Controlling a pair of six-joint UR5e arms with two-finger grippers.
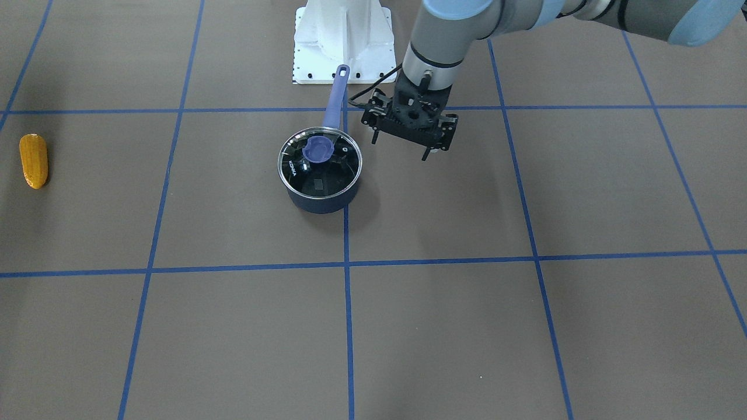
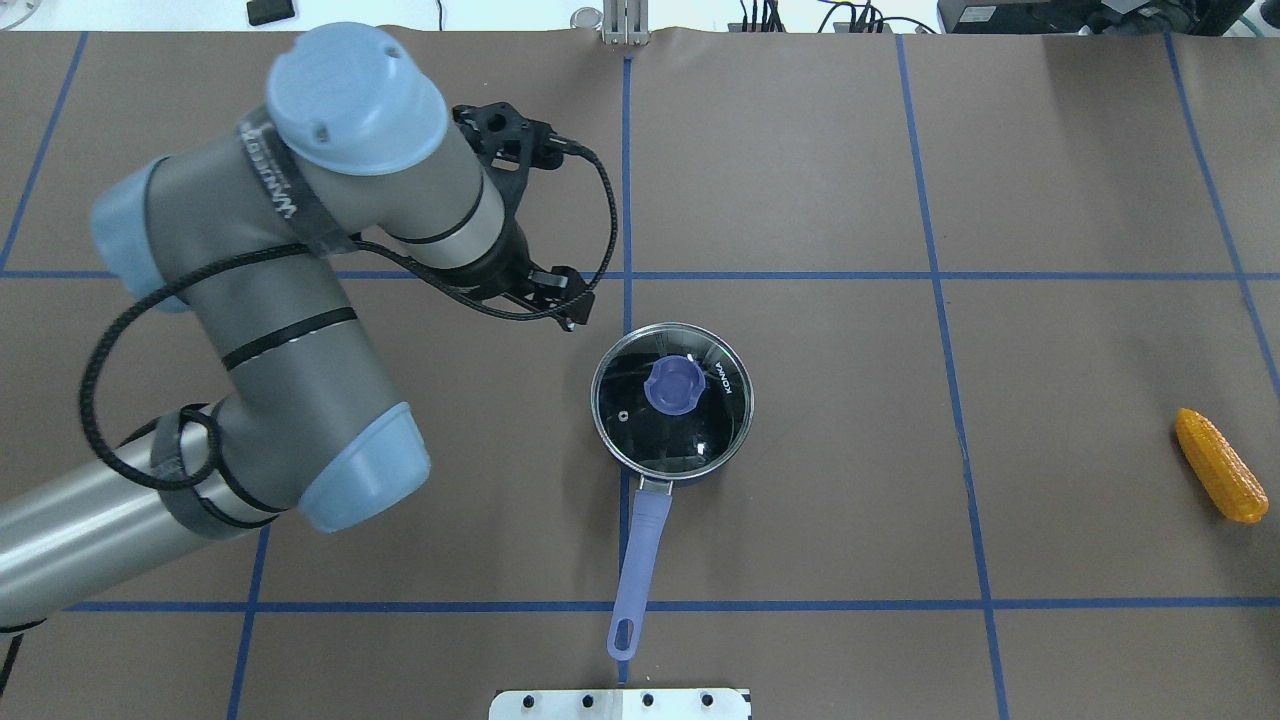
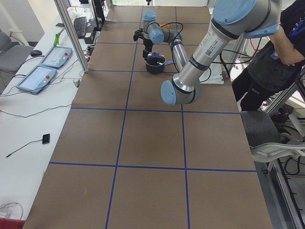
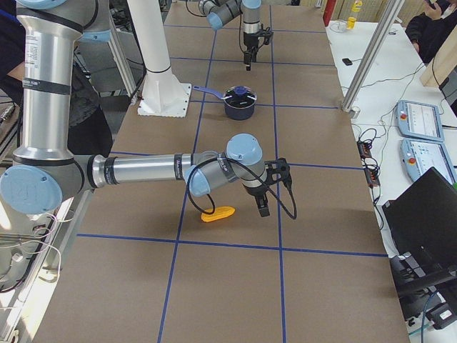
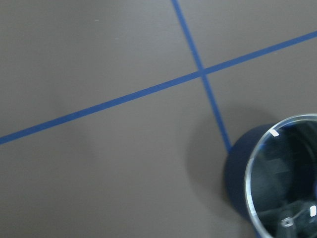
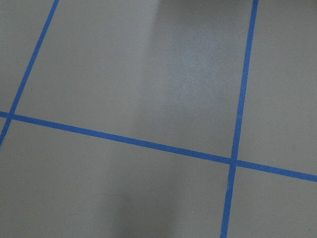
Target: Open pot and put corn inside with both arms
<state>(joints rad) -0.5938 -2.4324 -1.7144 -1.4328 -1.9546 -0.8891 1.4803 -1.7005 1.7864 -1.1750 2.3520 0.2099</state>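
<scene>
The dark navy pot stands mid-table with its glass lid on, blue knob on top, and its purple-blue handle pointing at the robot base. It also shows in the overhead view. My left gripper hangs open and empty beside the pot, above the table; the left wrist view catches the pot's edge. The corn lies alone far on my right side. My right gripper shows only in the exterior right view, above the table near the corn; it is open.
The white base plate sits right behind the pot's handle. Blue tape lines grid the brown table. A person stands by the robot's side. Side benches hold tablets.
</scene>
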